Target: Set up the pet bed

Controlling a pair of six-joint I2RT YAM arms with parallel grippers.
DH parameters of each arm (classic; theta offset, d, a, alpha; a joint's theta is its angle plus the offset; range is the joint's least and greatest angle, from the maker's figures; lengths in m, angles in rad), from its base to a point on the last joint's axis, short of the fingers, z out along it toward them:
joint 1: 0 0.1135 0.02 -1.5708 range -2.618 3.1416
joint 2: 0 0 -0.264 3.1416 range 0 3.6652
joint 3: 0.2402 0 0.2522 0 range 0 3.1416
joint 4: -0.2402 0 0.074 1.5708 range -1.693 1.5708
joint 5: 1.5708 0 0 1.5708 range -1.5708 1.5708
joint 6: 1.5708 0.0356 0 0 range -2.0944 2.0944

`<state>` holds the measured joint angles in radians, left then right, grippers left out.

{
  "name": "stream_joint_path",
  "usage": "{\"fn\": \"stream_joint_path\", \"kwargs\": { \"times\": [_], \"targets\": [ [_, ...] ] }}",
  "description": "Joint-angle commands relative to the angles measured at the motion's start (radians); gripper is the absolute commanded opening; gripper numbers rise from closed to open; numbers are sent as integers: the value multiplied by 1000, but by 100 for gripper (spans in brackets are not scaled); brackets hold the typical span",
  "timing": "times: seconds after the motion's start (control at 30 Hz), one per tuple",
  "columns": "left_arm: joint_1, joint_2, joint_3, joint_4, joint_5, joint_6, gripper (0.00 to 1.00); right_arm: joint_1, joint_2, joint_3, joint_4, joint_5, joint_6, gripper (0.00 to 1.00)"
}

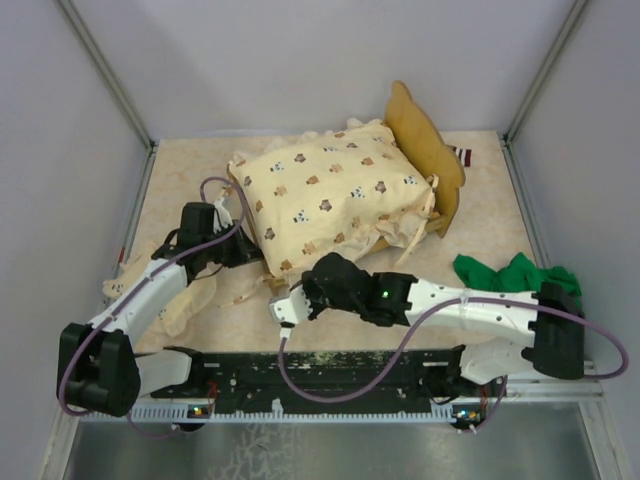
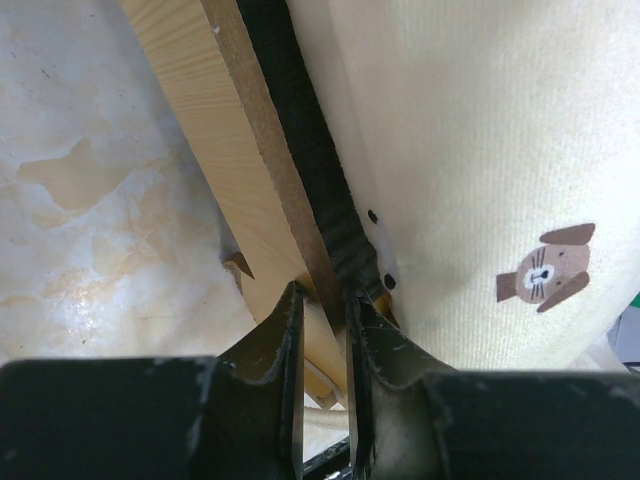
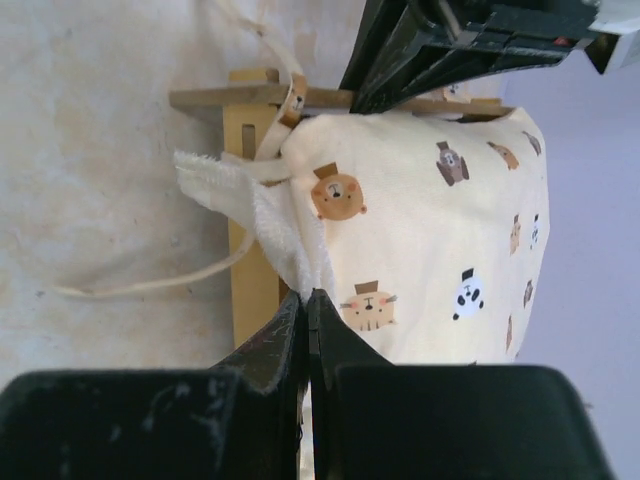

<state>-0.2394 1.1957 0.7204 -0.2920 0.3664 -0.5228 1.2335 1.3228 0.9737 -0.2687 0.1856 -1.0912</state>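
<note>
The pet bed [image 1: 428,150] stands mid-table, its wavy light-wood headboard at the far right. A cream animal-print quilt [image 1: 330,195] lies puffed over the frame and hides most of it. My left gripper [image 1: 240,246] is shut on the bed's left side rail [image 2: 220,130], and its jaws [image 2: 325,300] straddle the wood beside the dark fabric base [image 2: 310,170]. At the quilt's near corner, my right gripper [image 1: 303,292] is shut on the white fleecy edge [image 3: 285,230], fingertips pressed together [image 3: 306,297]. The wooden frame [image 3: 250,290] shows under that corner.
A green cloth [image 1: 515,272] is bunched at the right near the right arm. Another cream printed cloth [image 1: 190,300] lies at the left under the left arm. Loose tie strings [image 3: 150,285] trail on the table. Grey walls close in three sides.
</note>
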Motion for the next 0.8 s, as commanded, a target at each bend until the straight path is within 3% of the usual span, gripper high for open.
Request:
{"fn": "stream_joint_path", "kwargs": {
  "times": [0.0,0.2,0.33,0.43,0.47,0.53,0.63,0.77],
  "targets": [
    [3,42,-7,-40,9,42,20,-18,-83,-36,65,-185,124,0],
    [8,60,-3,-30,26,37,20,-46,-96,-111,219,-377,355,0],
    [9,67,13,-32,23,42,20,-46,7,-223,437,-347,517,0],
    [10,82,25,-41,23,55,18,-45,104,-195,423,-274,581,0],
    [11,87,33,-45,23,60,17,-45,111,-179,418,-253,597,3],
    [11,100,46,-58,17,84,12,-40,78,-168,430,-202,659,28],
    [12,111,71,-81,-11,142,0,-41,-48,-135,404,-138,801,57],
    [25,100,107,-112,-66,264,0,-40,-206,-104,347,-97,1005,60]
  ]
}}
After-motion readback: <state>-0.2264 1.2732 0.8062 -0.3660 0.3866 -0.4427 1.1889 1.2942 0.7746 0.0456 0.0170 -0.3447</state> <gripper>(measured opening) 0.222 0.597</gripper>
